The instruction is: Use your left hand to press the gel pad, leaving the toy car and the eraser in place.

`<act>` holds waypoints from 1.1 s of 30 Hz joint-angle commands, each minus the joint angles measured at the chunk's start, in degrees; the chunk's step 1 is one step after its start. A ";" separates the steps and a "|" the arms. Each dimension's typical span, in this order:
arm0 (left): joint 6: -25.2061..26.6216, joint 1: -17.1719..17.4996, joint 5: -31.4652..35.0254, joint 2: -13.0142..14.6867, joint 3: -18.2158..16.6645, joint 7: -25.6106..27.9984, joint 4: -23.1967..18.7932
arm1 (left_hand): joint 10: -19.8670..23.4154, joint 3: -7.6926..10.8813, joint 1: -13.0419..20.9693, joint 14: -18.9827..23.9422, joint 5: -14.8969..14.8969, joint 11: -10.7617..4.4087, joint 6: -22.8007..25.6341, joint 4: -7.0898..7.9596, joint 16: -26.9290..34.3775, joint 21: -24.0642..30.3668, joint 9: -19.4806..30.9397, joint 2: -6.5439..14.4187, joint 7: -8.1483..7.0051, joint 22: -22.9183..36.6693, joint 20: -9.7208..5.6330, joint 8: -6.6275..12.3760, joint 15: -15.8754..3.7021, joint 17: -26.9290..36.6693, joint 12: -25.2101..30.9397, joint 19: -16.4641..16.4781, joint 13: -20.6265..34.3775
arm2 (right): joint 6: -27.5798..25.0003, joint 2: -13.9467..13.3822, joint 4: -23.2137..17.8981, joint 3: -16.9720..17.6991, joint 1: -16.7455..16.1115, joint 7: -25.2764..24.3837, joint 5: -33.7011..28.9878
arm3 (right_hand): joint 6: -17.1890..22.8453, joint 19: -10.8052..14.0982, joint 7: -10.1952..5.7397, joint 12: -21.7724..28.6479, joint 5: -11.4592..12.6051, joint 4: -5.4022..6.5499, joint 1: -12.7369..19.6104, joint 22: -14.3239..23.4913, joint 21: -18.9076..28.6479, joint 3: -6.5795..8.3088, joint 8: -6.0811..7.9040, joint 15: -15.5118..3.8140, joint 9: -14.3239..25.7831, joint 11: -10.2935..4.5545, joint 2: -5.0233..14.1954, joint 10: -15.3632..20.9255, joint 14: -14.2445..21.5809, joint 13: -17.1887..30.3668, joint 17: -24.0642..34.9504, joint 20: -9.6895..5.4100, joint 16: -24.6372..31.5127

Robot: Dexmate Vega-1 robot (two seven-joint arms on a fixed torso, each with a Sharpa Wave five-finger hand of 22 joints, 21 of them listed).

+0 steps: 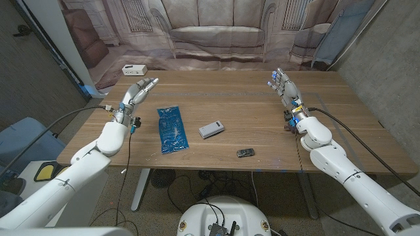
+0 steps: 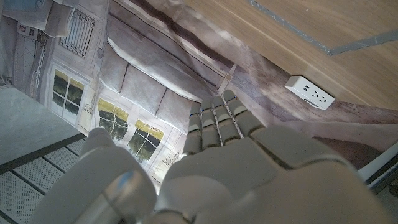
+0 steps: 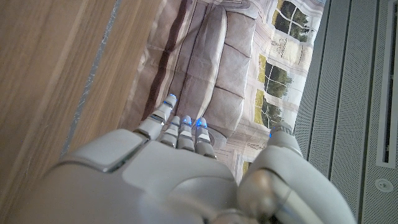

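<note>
The gel pad (image 1: 172, 129), a blue rectangular pouch, lies flat on the wooden table (image 1: 262, 98) and serves as the landmark here. The left hand (image 1: 136, 94) is above the table to the left of the gel pad and a little farther from the robot, apart from it; its fingers are stretched out side by side and hold nothing. In the left wrist view the same left hand (image 2: 224, 155) reaches with straight fingers (image 2: 219, 118) toward a printed sofa backdrop (image 2: 137, 87). Just right of the gel pad lies the eraser (image 1: 211, 129), a pale grey block, not touching it. The toy car (image 1: 245, 153), small and dark, sits farther right and nearer the robot's edge. A white power strip (image 1: 134, 69) rests at the far left corner, beyond the gel pad. The right hand (image 1: 283, 85) is far to the right of the gel pad, fingers extended and empty.
</note>
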 commanded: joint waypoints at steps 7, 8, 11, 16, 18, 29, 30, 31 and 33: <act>5.82 -1.55 8.02 2.57 2.77 2.21 -1.26 | 0.82 0.15 1.17 0.99 -0.19 -0.64 1.25 -0.54 -0.01 -0.21 0.14 0.39 -0.50 0.30 0.17 0.05 -0.09 0.07 -0.02 0.77 0.17 | -1.05 -0.08 -1.27 -0.13 -0.25 -1.50 -1.05 | 0.74 0.30 -0.24 -0.34 0.22 -0.13 0.08 0.09 -0.31 -0.05 -0.10 0.22 0.12 0.01 0.04 0.21 0.31 0.28 0.13 0.10 -0.20; 6.69 -1.47 8.60 2.93 2.88 2.26 -1.78 | 0.90 0.16 1.22 1.17 -0.21 -0.63 1.34 -0.58 0.02 -0.14 0.14 0.41 -0.52 0.30 0.22 0.04 -0.12 0.07 -0.03 1.06 0.17 | -1.14 -0.12 -1.34 -0.15 -0.19 -1.53 -1.12 | 0.76 0.31 -0.20 -0.35 0.22 -0.13 0.08 0.09 -0.32 -0.05 -0.10 0.20 0.12 0.03 0.04 0.23 0.27 0.28 0.13 0.11 -0.22; 9.58 -1.15 10.45 4.26 3.18 2.22 -3.56 | 1.18 0.16 1.27 1.23 -0.24 -0.56 1.50 -0.62 -0.01 -0.14 0.14 0.43 -0.64 0.30 0.27 0.05 -0.16 0.07 0.03 1.19 0.18 | -1.27 -0.05 -1.55 -0.09 -0.14 -1.79 -1.13 | 0.82 0.32 -0.20 -0.38 0.22 -0.12 0.07 0.09 -0.34 -0.06 -0.09 0.26 0.12 -0.03 0.06 0.21 0.29 0.28 0.14 0.10 -0.24; 13.76 -0.93 12.56 6.64 3.56 1.03 -6.26 | 1.27 0.16 1.36 1.35 -0.29 -0.88 1.73 -0.69 -0.07 -0.25 0.14 0.45 -0.74 0.30 0.33 0.02 -0.33 0.07 -0.05 1.24 0.18 | -0.96 0.14 -1.50 -0.06 -0.14 -2.17 -1.50 | 0.82 0.34 -0.23 -0.44 0.22 -0.11 0.08 0.10 -0.39 -0.07 -0.12 0.26 0.12 -0.08 0.12 0.22 0.30 0.29 0.15 0.13 -0.28; 15.27 -0.94 12.62 7.22 3.64 0.28 -7.18 | 1.22 0.15 1.38 1.33 -0.32 -1.05 1.82 -0.72 -0.14 -0.39 0.14 0.46 -0.81 0.30 0.49 -0.01 -0.39 0.08 -0.13 1.04 0.18 | -1.26 0.08 -1.77 -0.04 -0.28 -2.41 -1.49 | 0.82 0.33 -0.24 -0.46 0.22 -0.11 0.07 0.10 -0.41 -0.08 -0.13 0.24 0.12 -0.09 0.12 0.20 0.30 0.29 0.15 0.12 -0.29; 20.88 -1.36 13.70 10.39 4.65 -3.11 -10.69 | 0.49 0.03 1.36 0.37 -0.53 -1.56 3.09 -0.79 -0.76 -1.02 0.17 0.55 -1.44 0.32 0.78 0.06 -1.05 0.09 -0.78 0.33 0.19 | -1.63 -0.34 -3.59 0.55 -1.49 -4.04 -2.17 | 1.23 0.16 -0.32 -0.56 0.21 -0.17 0.14 0.10 -0.61 -0.13 -0.05 0.13 0.13 0.04 0.10 0.29 0.14 0.30 0.15 0.13 -0.49; 21.45 -1.39 14.14 10.47 4.85 -2.94 -10.95 | 0.54 0.02 1.36 0.34 -0.57 -1.61 2.87 -0.80 -0.80 -1.13 0.17 0.60 -2.29 0.33 0.77 -0.14 -1.42 0.09 -0.85 0.24 0.19 | -1.48 -0.38 -3.47 0.52 -1.49 -3.92 -2.27 | 1.44 0.15 -0.33 -0.57 0.21 -0.17 0.16 0.10 -0.63 -0.12 0.02 0.09 0.13 0.06 0.13 0.29 0.12 0.30 0.15 0.15 -0.51; 21.94 -1.42 14.61 10.60 5.06 -2.82 -11.19 | 0.84 0.01 1.39 0.57 -0.63 -2.62 2.82 -0.85 -0.78 -1.26 0.15 0.70 -3.39 0.33 0.71 -0.36 -1.86 0.08 -0.89 0.24 0.19 | -1.45 -0.19 -3.44 0.56 -1.55 -4.05 -2.11 | 1.61 0.16 -0.24 -0.58 0.21 -0.19 0.18 0.10 -0.64 -0.13 0.08 0.09 0.14 0.10 0.13 0.32 0.12 0.30 0.15 0.17 -0.53; 22.73 -1.59 15.35 10.97 5.46 -2.92 -11.60 | 1.86 0.01 1.48 1.32 -0.70 -3.81 3.36 -0.93 -0.59 -1.38 0.11 0.82 -4.45 0.33 0.38 -0.38 -2.67 0.06 -0.70 0.35 0.17 | -1.30 -0.10 -3.30 0.52 -1.59 -4.01 -2.16 | 1.59 0.16 -0.30 -0.58 0.21 -0.20 0.19 0.10 -0.66 -0.13 0.05 0.09 0.14 0.09 0.13 0.35 0.13 0.30 0.14 0.17 -0.55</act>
